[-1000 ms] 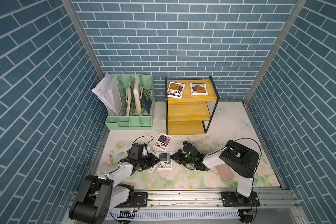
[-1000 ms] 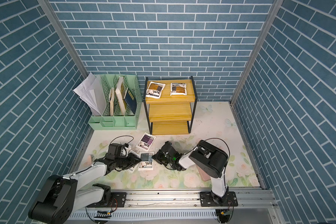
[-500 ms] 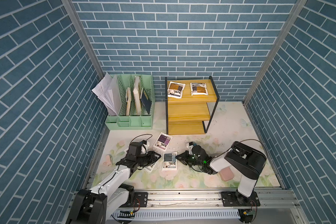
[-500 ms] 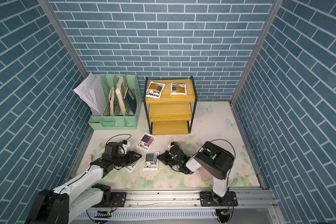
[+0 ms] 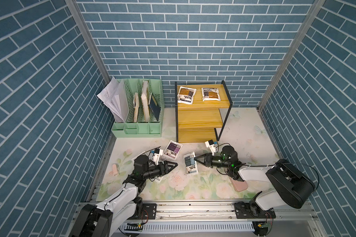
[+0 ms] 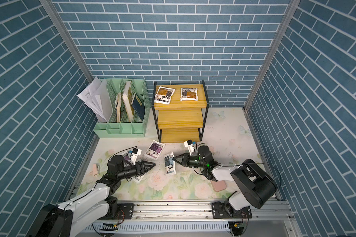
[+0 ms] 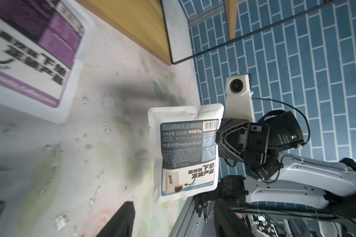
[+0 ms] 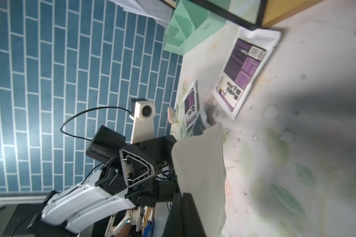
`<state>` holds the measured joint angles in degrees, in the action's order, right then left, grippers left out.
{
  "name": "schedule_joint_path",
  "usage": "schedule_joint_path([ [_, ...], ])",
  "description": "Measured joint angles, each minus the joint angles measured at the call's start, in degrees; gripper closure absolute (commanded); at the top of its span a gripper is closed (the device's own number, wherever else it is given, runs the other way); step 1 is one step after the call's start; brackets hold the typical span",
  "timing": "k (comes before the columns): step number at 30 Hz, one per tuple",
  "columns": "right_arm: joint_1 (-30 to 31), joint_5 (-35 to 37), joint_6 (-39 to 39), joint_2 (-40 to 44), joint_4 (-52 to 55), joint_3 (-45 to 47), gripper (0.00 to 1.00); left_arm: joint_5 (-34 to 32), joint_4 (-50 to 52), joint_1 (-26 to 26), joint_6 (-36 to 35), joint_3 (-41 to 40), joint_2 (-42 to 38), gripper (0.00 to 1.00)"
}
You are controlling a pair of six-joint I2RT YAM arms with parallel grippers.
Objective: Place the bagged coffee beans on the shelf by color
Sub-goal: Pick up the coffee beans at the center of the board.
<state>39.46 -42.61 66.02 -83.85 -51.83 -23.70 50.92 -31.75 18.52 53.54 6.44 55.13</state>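
A blue-grey pouch is pinched at one side edge by the right gripper, whose jaws are pressed together on it. The printed face is turned away from that gripper, toward the left gripper. In the left wrist view the pouch is seen held up on end, with the right gripper's fingers closed over the edge beside the barcode. Whether its lower edge touches the mat cannot be told.

The left gripper is seen with its jaws spread and nothing between them, pointed at the held pouch and just short of it. A purple pouch lies flat on the mat beyond the left gripper, toward the shelf. A second purple pouch and a second blue-grey pouch are seen behind that gripper, beside its arm.

The shelf stands just beyond the right gripper. Two orange-brown pouches are laid side by side on its top board. A pink case lies behind the right gripper, partly under its arm.
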Motion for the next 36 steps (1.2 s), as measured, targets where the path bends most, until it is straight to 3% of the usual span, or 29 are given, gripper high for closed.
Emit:
schedule_joint_path([
  [6,-1.6,-4.9,-0.3,2.3,-0.1,-2.5,1.0,-0.9,-16.3,8.8,5.2,0.0,5.5,0.22],
  [13,-1.6,-8.0,1.3,2.4,-3.9,-2.8,1.0,-3.1,-27.7,13.2,8.1,0.5,13.5,0.16],
  [24,-1.7,-9.5,4.2,4.2,-7.3,-2.8,1.0,-5.1,-32.4,14.0,7.4,3.5,17.3,0.05],
  [36,-1.9,-10.0,4.7,6.1,-7.4,-2.7,1.0,-6.1,-36.3,14.2,7.8,3.5,19.3,0.09],
])
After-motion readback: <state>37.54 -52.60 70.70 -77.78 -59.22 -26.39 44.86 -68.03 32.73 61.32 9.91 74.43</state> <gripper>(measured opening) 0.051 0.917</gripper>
